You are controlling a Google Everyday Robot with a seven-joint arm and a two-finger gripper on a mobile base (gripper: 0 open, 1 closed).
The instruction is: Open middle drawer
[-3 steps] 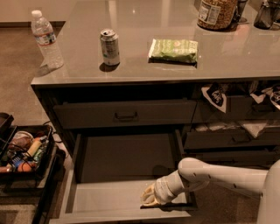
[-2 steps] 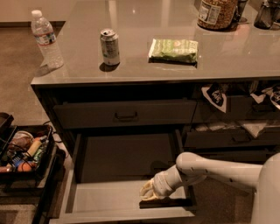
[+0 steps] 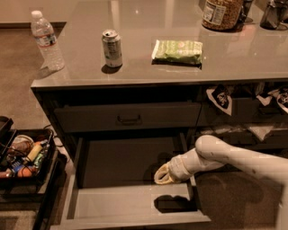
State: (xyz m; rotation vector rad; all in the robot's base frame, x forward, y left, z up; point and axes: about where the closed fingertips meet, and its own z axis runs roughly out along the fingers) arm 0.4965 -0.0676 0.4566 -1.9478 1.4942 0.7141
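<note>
The middle drawer (image 3: 130,202) is pulled far out below the countertop and shows its lighter grey inside. Its front lies at the bottom edge of the view, with the pull hidden. My gripper (image 3: 162,175) hangs over the right part of the open drawer, above its floor, on the white arm (image 3: 234,157) that comes in from the right. It casts a shadow on the drawer floor. A closed wide drawer (image 3: 128,117) with a small bar pull sits just above the open one.
On the countertop (image 3: 148,72) stand a water bottle (image 3: 46,40), a can (image 3: 111,47), a green packet (image 3: 177,51) and a jar (image 3: 221,13). A black bin of items (image 3: 24,157) stands on the floor at left. Open compartments with packets are at right (image 3: 252,112).
My gripper has risen and moved back from near the drawer's front right corner. The drawer stays open.
</note>
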